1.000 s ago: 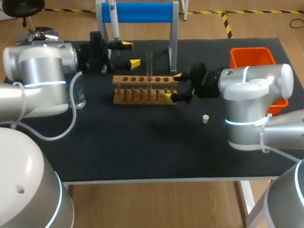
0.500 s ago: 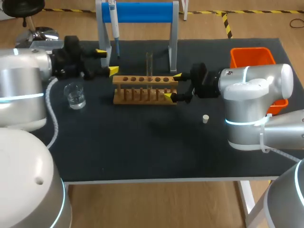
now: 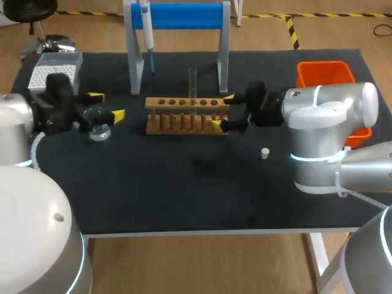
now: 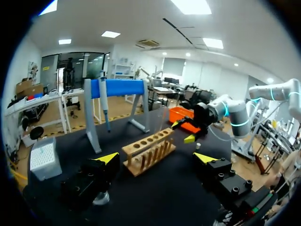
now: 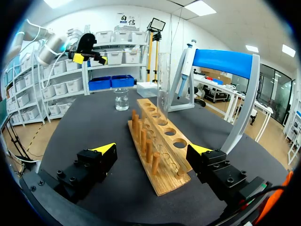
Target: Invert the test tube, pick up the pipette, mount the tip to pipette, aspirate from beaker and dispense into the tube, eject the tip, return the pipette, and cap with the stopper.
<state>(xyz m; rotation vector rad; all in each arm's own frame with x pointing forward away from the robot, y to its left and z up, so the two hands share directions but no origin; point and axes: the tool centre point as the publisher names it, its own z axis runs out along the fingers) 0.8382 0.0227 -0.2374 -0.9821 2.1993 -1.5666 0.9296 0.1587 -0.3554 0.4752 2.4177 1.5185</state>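
**Both grippers open and empty, one by the beaker, one astride the rack**

From the overhead camera we see a black table point(image 3: 184, 196). Our left gripper point(image 3: 106, 105) hangs at the left side, fingers spread and holding nothing, with the glass beaker point(image 3: 100, 130) just below it. The white tip box point(image 3: 54, 70) sits behind it. At the middle stands a wooden rack point(image 3: 184, 113) with the clear test tube point(image 3: 192, 82) upright in one hole. Our right gripper point(image 3: 222, 111) is at the rack's right end, one finger on each side of it. The pipette point(image 3: 147, 37) hangs on the blue stand point(image 3: 184, 15) at the back. The small white stopper point(image 3: 265, 153) lies alone near the right arm, and an orange bin point(image 3: 324, 72) sits at the far right.

From the left wrist we see its two fingers wide apart, the beaker partly hidden under one of them and the rack ahead.

From the right wrist we see the rack's end between the spread fingers, with a gap on both sides, so nothing is gripped.

We judge two risks. The left fingers are above the beaker, and a careless descent could tip it and spill the liquid. A sideways move of the right arm could drag the rack and topple the tube.
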